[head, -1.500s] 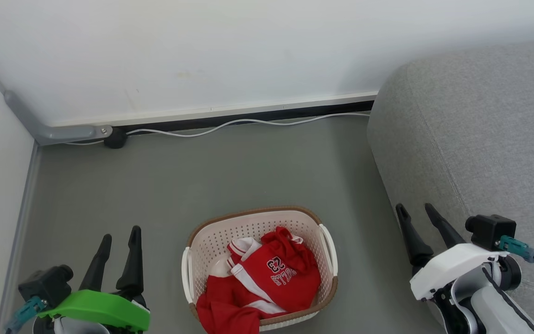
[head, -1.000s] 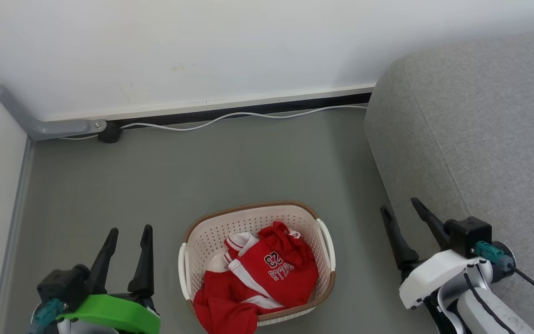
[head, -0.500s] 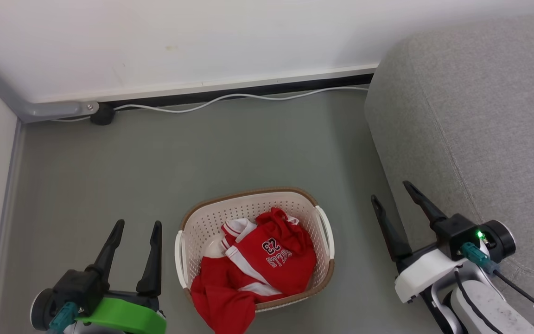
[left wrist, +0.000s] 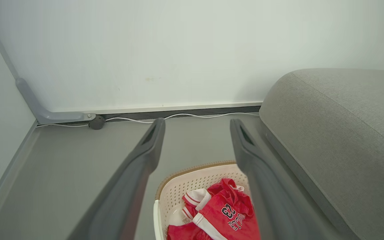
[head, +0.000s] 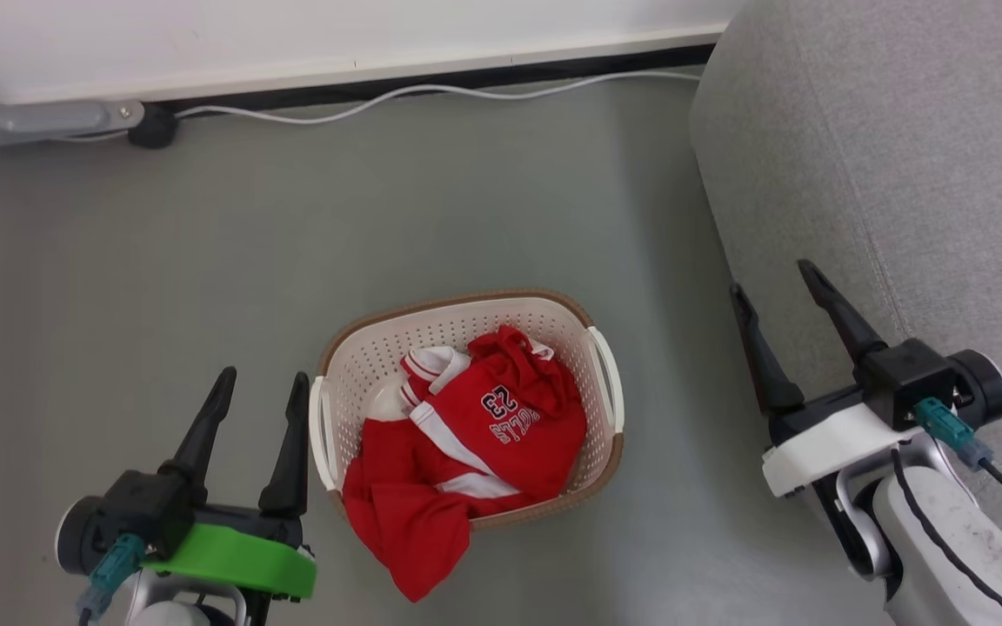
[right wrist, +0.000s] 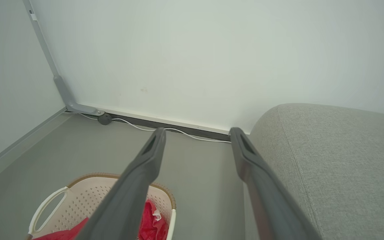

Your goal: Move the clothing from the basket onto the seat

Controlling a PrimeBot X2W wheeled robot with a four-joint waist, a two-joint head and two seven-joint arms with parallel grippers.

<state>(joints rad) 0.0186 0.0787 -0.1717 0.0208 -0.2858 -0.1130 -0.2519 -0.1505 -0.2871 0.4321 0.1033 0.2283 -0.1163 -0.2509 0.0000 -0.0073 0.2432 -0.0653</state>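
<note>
Clothing (head: 466,435) hides basket (head: 431,335) btm (seat (head: 901,174) cropped).

We see grey floor (head: 466,200): basket (head: 466,300) sits on it between left gripper (head: 263,376) and right gripper (head: 771,276). Seat (head: 884,130) stands just outside the right gripper. White cable (head: 431,89) runs along the far edge, well ahead of both.

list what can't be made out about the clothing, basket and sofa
Basket floor and garment count: head view, the heaped clothing covers them.
Basket's near end: left wrist view, cut by the bottom edge.
Seat cushions: head view, cut by the right edge.
Clothing: right wrist view, crossed by the right gripper.
</note>
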